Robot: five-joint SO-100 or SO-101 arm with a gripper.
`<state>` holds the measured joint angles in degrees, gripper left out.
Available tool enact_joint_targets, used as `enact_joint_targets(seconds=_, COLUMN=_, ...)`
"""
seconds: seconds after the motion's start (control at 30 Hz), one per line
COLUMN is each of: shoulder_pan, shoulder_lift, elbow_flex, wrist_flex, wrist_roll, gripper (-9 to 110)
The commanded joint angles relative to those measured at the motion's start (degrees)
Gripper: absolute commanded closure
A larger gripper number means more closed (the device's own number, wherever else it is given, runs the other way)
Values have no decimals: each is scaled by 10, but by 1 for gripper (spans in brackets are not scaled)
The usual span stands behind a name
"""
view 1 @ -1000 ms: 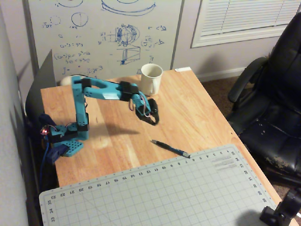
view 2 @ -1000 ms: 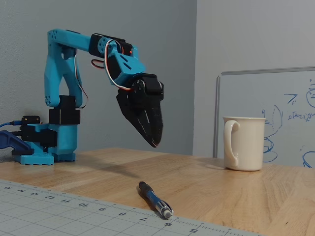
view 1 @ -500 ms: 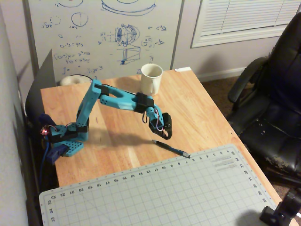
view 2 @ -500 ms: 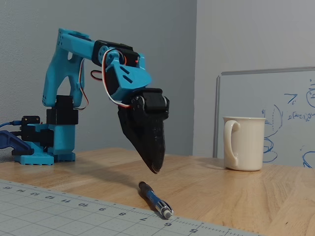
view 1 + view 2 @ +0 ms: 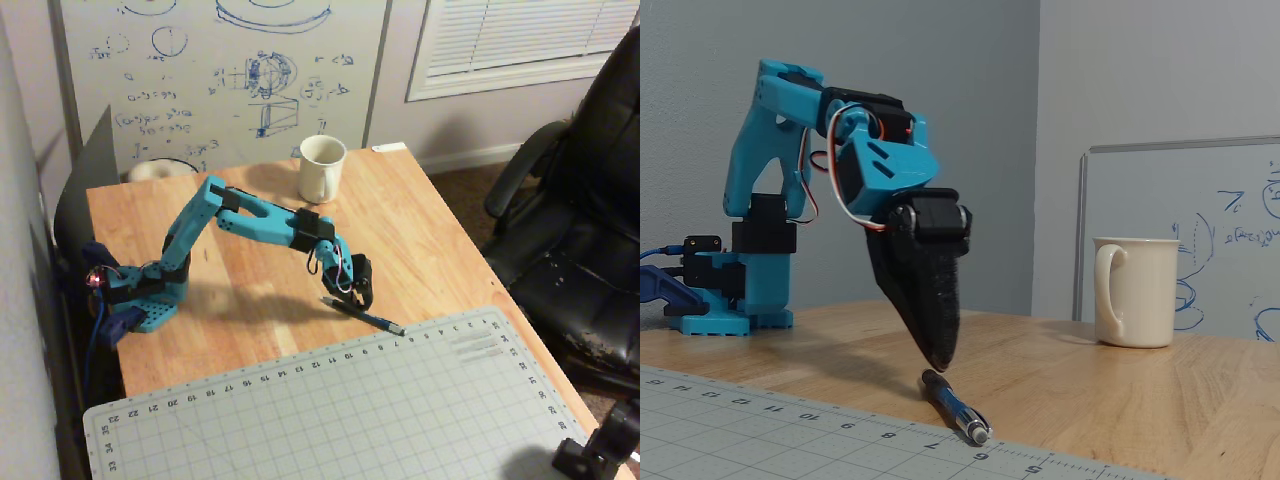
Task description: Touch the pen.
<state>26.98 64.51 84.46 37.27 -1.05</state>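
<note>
Just above the pen's (image 5: 953,404) far end, the gripper (image 5: 940,362), jaws together, risks rolling it away.

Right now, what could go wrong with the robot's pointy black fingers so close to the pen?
1. The pen is thin and round and lies loose on the wooden table; a sideways nudge from the fingers might roll it away.
2. The fingers look closed to a point just above the pen's dark end, so pressing down hard might flip it toward the cutting mat.
</note>
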Motion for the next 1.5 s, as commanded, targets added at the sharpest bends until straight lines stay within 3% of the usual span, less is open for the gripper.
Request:
enact_joint_targets(seconds=0.0, shoulder_pan=7, shoulder_lift=18, elbow_flex=-43, wrist_flex=-7, wrist_roll=-6, gripper=101)
enact_joint_targets(seconds=0.37, shoulder_pan=-35, shoulder_lift=17, elbow_flex=-51, wrist_flex=-11, wrist_roll=2, gripper=101)
enact_joint_targets(seconds=1.47, shoulder_pan=-33, shoulder_lift=-38, elbow_flex=-51, wrist_flex=-11, wrist_roll=-5, gripper=101)
